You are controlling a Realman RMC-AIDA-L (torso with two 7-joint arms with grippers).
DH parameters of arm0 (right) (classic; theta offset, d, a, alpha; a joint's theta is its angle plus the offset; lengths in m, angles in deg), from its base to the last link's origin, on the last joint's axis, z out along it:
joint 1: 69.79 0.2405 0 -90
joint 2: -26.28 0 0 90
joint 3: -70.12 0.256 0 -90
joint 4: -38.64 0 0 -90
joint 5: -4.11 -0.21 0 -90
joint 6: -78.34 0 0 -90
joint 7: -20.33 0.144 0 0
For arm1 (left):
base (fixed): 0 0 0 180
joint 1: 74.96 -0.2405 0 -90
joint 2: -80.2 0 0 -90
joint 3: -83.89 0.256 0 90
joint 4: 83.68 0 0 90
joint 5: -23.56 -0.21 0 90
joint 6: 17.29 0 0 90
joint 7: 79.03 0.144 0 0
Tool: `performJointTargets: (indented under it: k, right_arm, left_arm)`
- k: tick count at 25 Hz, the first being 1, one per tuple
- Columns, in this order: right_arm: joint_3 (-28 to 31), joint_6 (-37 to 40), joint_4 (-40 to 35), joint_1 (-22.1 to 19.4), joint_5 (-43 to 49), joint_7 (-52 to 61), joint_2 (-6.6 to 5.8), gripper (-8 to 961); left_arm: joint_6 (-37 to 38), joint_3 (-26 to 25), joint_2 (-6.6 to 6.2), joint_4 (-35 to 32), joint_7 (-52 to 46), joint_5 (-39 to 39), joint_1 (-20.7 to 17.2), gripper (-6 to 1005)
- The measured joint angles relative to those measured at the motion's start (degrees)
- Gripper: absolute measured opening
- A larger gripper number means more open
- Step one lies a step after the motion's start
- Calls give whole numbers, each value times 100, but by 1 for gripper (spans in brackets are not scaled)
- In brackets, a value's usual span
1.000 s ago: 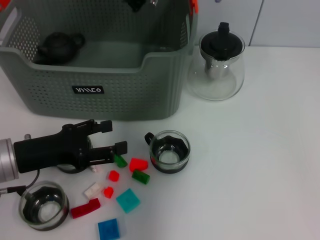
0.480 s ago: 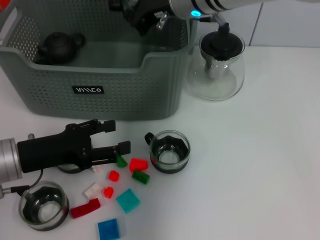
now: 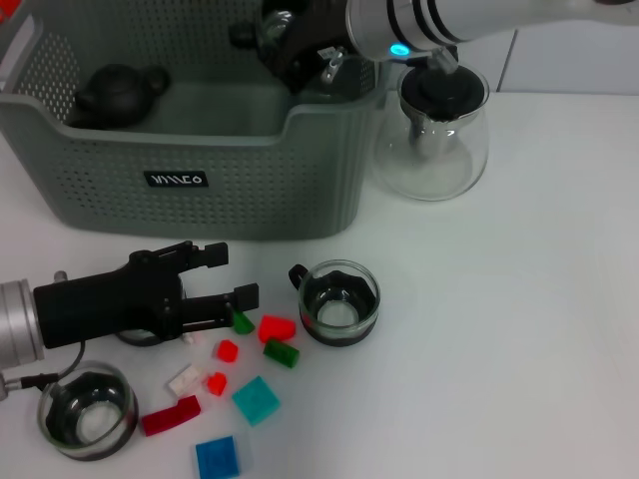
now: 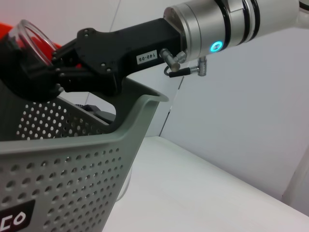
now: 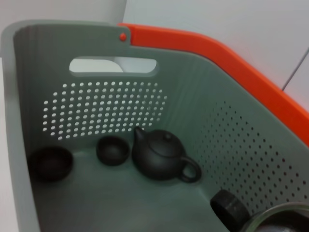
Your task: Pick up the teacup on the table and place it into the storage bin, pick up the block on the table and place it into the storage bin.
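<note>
Right gripper (image 4: 46, 72) | my fingers clamp glass teacup (image 4: 24, 41) above storage bin (image 3: 300, 190) | left gripper (image 3: 232, 274) | fingers spread beside green block (image 3: 241, 321)

A glass teapot (image 3: 432, 135) with black lid stands on the white table (image 3: 519, 329)

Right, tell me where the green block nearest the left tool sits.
In the head view the green block lies on the table at the open left tool, beside its lower finger, with a red block next to it.
</note>
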Motion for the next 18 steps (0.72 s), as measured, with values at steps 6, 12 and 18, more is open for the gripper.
performJointTargets:
  k: [6, 12, 18]
  right_arm:
    - [0, 1, 45, -83, 0, -1, 11, 66]
    - [0, 0, 69, -121, 0, -2, 11, 67]
    - [1, 41, 53, -142, -6, -3, 11, 67]
  left_arm:
    - [-33, 4, -12, 98, 16, 0, 15, 858]
    - [-33, 11, -19, 105, 21, -22, 31, 858]
    - [-38, 5, -14, 104, 21, -27, 28, 858]
